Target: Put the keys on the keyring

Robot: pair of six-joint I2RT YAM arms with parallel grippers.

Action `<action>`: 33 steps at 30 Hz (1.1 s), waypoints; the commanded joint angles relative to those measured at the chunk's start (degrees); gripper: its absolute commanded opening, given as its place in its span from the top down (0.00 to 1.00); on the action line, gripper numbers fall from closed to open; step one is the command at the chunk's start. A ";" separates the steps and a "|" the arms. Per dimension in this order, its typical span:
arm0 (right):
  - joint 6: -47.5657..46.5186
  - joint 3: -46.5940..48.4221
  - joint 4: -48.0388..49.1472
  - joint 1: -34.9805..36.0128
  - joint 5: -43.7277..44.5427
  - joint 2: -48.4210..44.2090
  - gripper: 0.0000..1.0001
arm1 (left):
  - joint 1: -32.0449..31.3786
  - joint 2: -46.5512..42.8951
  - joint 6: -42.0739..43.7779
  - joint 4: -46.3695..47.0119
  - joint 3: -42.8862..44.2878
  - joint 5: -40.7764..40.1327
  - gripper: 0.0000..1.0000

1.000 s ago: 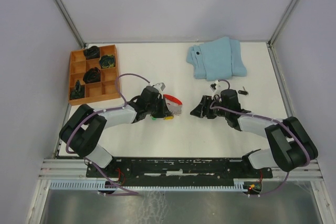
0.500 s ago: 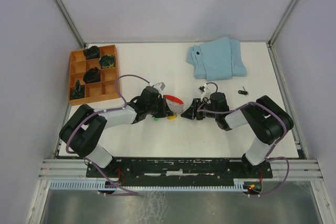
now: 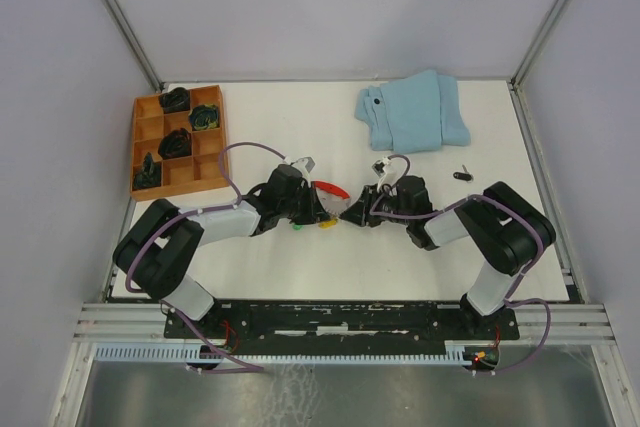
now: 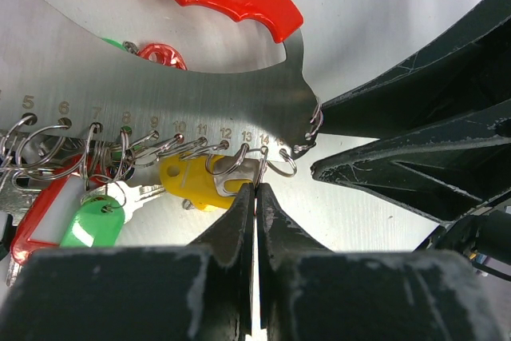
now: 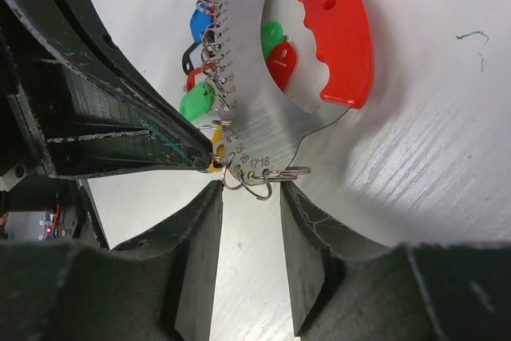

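Observation:
The keyring (image 4: 239, 105) is a curved grey metal plate with numbered holes and a red grip (image 5: 335, 29), lying at mid-table (image 3: 330, 189). The keys hang from its split rings: a yellow one (image 4: 188, 181), a green one (image 4: 92, 225), and blue (image 5: 200, 25) and red (image 5: 279, 61) ones. My left gripper (image 4: 255, 189) is shut on a split ring near hole 13, holding the keyring by its lower edge. My right gripper (image 5: 251, 189) is open, its jaws on either side of the end rings at holes 16 to 18, and I see no contact with them.
An orange compartment tray (image 3: 210, 162) holding dark lumps stands at the back left. A folded light-blue cloth (image 3: 415, 112) lies at the back right. A small dark object (image 3: 462, 174) rests on the table, behind my right arm.
My right gripper has moved left up to the keyring's end and its jaws have narrowed. The left gripper has stayed shut in the same place.

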 commanded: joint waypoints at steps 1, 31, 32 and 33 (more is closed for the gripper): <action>-1.68 1.89 4.57 0.64 -0.31 -0.27 0.59 | -0.34 -1.18 -3.29 3.91 -0.05 1.77 0.97; -14.58 2.71 -10.30 2.05 4.19 -8.25 0.82 | -0.34 -3.06 -5.31 5.63 -0.88 3.89 0.97; -14.90 2.81 -10.63 2.11 4.20 -8.25 0.83 | -0.34 -3.14 -5.27 5.63 -0.90 3.95 0.97; -15.10 2.96 -10.93 2.23 4.21 -8.34 0.84 | -0.34 -3.19 -5.27 5.59 -0.90 3.98 0.97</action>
